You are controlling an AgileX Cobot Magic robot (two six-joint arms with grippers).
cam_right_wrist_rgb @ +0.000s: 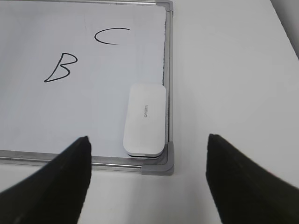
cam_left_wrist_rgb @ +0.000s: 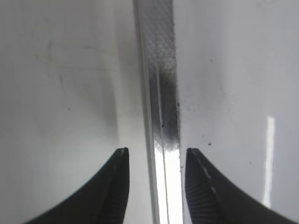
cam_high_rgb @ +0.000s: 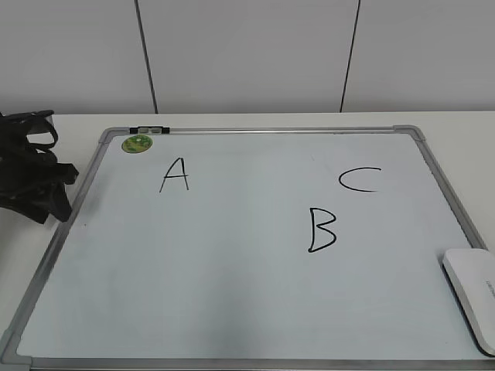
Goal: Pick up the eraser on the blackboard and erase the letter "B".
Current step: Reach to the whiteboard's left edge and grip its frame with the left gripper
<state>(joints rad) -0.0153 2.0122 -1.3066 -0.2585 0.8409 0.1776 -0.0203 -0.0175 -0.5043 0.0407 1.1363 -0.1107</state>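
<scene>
eraser ahead between spread right gripper fingers

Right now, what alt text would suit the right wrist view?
A white eraser lies on the blackboard beside its right frame, near a corner, with the letter "B" and a "C" beyond. The open right gripper hovers above, empty.

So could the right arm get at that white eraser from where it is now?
Probably yes. The right end effector is open and empty, the eraser lies just ahead in the blackboard corner, and nothing sits between them.
</scene>
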